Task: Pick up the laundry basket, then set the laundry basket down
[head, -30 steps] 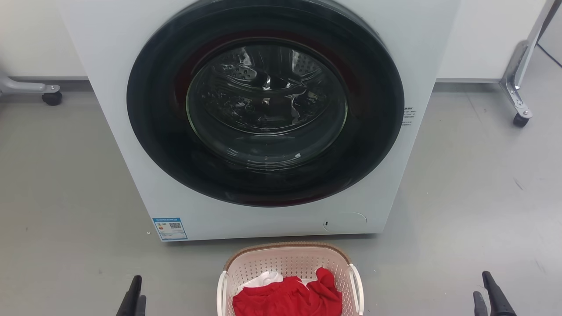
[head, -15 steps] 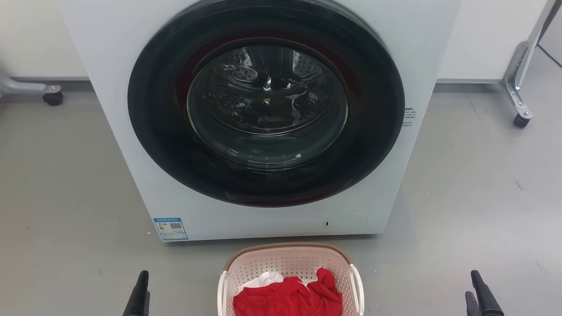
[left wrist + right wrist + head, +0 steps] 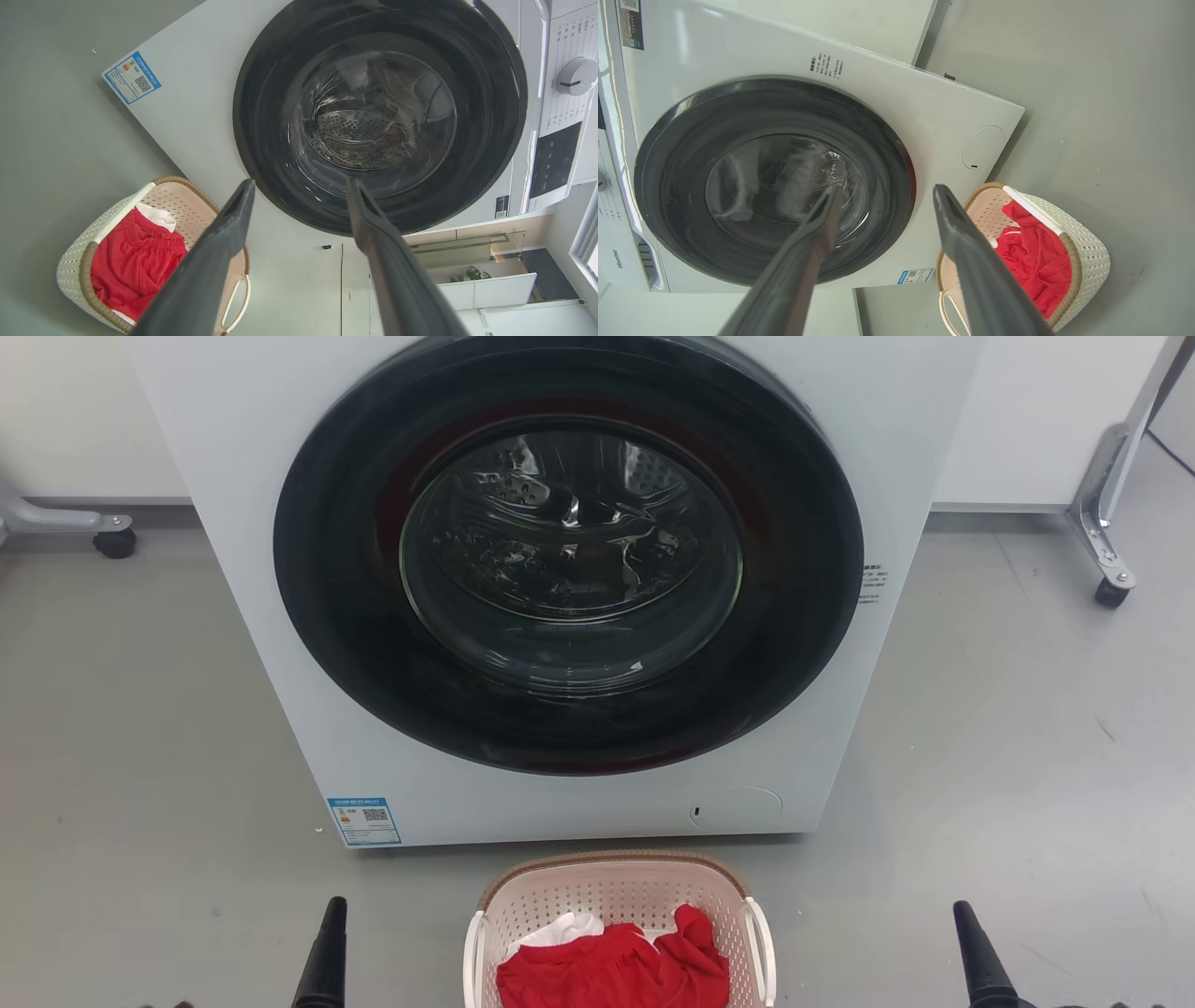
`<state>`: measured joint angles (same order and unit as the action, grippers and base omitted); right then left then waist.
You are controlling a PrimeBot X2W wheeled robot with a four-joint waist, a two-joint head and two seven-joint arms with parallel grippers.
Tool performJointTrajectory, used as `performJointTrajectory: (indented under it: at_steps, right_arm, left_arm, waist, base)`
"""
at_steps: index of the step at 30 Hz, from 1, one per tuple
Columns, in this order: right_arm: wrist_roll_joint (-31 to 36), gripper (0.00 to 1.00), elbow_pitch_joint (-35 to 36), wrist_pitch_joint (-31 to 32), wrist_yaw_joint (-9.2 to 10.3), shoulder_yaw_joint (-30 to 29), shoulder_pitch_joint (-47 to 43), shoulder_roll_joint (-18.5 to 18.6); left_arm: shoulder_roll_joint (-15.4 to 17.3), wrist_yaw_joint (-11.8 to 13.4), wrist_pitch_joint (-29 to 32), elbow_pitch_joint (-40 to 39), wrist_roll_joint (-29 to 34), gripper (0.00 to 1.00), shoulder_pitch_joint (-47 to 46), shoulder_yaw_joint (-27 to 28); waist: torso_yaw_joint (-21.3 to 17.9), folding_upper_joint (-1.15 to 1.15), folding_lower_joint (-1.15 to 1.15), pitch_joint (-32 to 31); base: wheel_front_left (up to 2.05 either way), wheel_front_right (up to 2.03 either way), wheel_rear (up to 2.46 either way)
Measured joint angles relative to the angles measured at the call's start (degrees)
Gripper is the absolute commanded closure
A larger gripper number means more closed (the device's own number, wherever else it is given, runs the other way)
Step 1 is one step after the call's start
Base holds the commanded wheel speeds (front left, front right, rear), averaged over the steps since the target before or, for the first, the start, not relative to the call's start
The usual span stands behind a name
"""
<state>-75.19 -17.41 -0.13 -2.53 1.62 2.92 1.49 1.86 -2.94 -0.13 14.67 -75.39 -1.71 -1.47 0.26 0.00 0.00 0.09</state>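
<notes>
The grey floor (image 3: 131,728) carries a white washing machine (image 3: 569,588) at centre frame, the laundry basket (image 3: 611,893) just below it, one castered leg (image 3: 70,520) upper left, and another castered leg (image 3: 1102,541) upper right.

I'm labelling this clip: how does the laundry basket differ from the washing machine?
The laundry basket is far smaller than the washing machine. The laundry basket is open-topped and holds red and white cloth; the washing machine's round dark door is shut. The laundry basket has perforated walls; the washing machine's are solid. Both stand on the grey floor.

Left gripper (image 3: 329,933), right gripper (image 3: 967,933), both nearer the laundry basket (image 3: 611,858)
</notes>
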Motion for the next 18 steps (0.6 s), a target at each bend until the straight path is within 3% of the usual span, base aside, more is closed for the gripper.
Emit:
performJointTrajectory:
  at_steps: [18]
  right_arm:
    - [19.41,0.0,0.64,-3.58,2.61,6.69,0.36,1.41]
  left_arm:
    - [2.22,2.59,-3.6,-2.75,20.74,0.0,-0.02,-5.99]
  waist:
    - [0.25,0.0,0.0,0.37]
  base:
    - [0.0,0.0,0.0]
